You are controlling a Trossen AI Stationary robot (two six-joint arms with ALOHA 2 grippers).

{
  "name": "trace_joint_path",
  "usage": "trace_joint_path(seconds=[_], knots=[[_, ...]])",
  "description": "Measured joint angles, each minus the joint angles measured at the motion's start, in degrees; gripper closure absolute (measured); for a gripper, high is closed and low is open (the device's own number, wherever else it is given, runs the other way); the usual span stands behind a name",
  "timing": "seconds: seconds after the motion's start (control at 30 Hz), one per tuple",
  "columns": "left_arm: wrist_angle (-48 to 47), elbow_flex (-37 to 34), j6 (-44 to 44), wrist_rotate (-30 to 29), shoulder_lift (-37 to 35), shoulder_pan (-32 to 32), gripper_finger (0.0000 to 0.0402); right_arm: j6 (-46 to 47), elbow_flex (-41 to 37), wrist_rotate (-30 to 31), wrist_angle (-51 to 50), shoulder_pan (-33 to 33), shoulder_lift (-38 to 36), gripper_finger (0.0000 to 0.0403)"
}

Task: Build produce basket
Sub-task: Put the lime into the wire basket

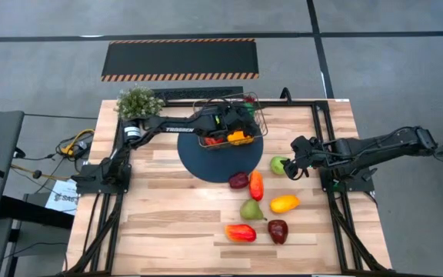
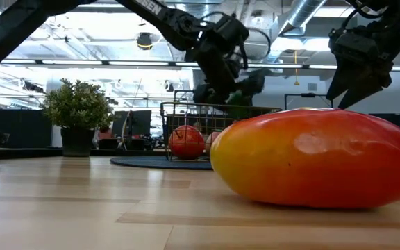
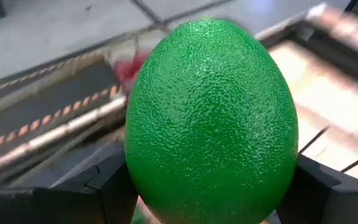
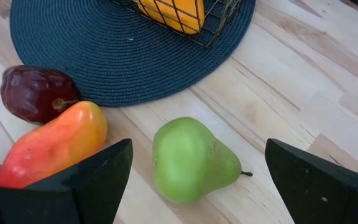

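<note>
The left hand point(image 1: 233, 117) hangs over the basket point(image 1: 254, 129), which stands on the round dark blue mat point(image 1: 198, 161) toward the far edge of the tabletop point(image 1: 168, 223), and its fingers are pinching a green lime point(image 3: 211, 121) that has not yet been let go. Inside the basket some pieces already lie: something red point(image 1: 215, 141) and something orange point(image 1: 239, 138) show through the wire, though how many there are in all cannot be told. The right hand point(image 1: 292, 166) is well above the tabletop near its right edge, fingers spread wide on either side of a green pear point(image 4: 191, 160) but not touching it. Much of the produce is still outside the basket: a dark red piece point(image 1: 239, 180) at the rim of the mat, an orange-red one point(image 1: 257, 185) just beside it, a second green pear point(image 1: 251, 209), a yellow-orange mango point(image 1: 284, 203), a red and yellow piece point(image 1: 240, 231) and a dark red apple point(image 1: 278, 231) nearer the front edge. By this count the job looks under halfway done, with the lime about to go in, the pear next in line and six more loose pieces to follow. A potted plant point(image 1: 138, 102) sits at the far left corner.
</note>
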Motion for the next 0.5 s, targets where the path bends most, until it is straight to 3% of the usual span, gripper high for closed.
trace_joint_path(seconds=[0.23, 0.5], knots=[[2.38, 0.19, -0.01, 0.91, 2.35, 0.04, 0.0122, 0.00, 0.00, 0.00, 0.02, 0.01, 0.01, 0.0017], [3.58, 0.20, -0.01, 3.27, 3.17, 0.15, 0.0067, -0.02, -0.01, -0.02, -0.10, 0.00, 0.02, 0.0017]])
